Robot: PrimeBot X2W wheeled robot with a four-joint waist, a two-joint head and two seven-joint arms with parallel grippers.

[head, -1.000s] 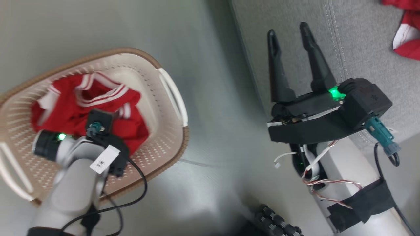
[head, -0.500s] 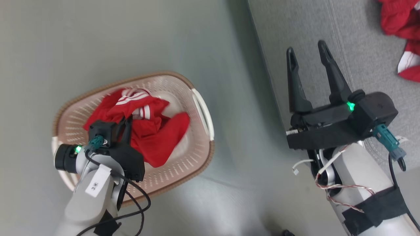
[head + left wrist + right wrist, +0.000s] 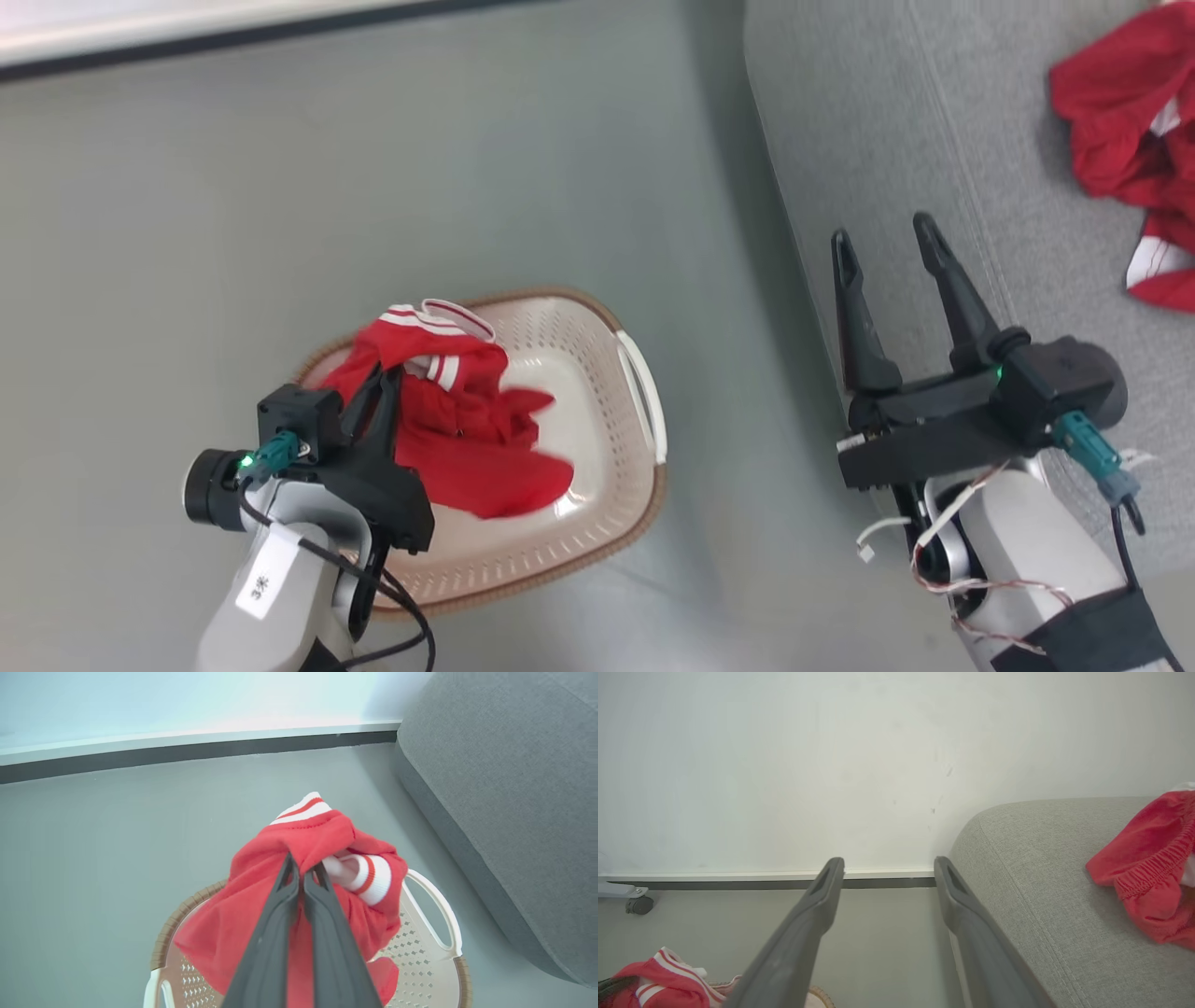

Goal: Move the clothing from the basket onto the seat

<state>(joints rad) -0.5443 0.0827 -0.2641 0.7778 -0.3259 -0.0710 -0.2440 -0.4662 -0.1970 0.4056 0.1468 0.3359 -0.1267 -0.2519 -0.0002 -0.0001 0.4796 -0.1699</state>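
The left tool (image 3: 301, 870) is clenched on a bright red soft garment with white striped trim (image 3: 261, 914), hanging over the cream-white perforated plastic basket (image 3: 432, 952); the trailing hem could snag the rim. The right tool (image 3: 885, 233) gapes empty by the grey woven sofa seat (image 3: 934, 112).

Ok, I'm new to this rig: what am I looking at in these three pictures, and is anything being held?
It's a two-armed robot seen through its own cameras. The wide picture comes from its head, looking down. The other two come from a camera on each wrist, looking along that arm's two dark fingers. The left claw is shut on a red garment with white stripes, which hangs down into a cream basket on the grey floor. The right claw is open and holds nothing, hovering near the edge of the grey seat. A second red piece already lies on that seat.
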